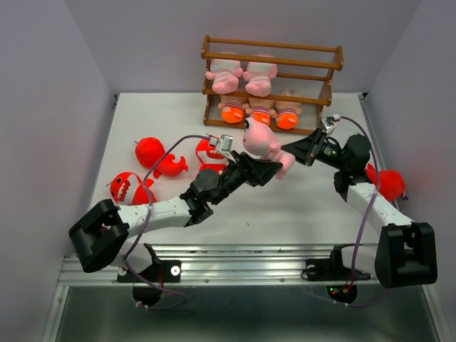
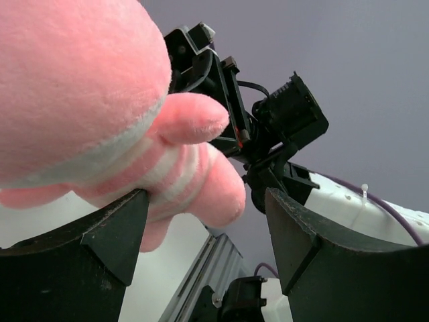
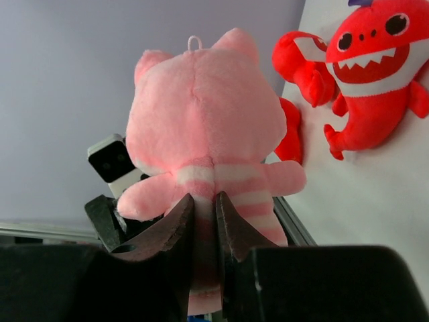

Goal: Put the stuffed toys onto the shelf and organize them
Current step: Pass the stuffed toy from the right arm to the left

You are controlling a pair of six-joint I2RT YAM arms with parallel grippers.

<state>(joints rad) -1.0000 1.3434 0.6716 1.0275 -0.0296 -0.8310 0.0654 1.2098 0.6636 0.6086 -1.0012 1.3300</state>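
Pink striped toy [image 1: 262, 142]: centre of the top view; held above the table [image 1: 299, 206], in front of the shelf [image 1: 271, 48]
Right gripper [image 3: 203, 208]: jaws pinching the toy's lower body
Left gripper [image 2: 204, 204]: jaws spread wide; the toy's striped side touches one finger
Shelf: two pink toys [image 1: 242, 75] on the middle level; partly orange dolls [image 1: 260, 114] below
Red sharks [image 1: 132, 189]: left side of the table
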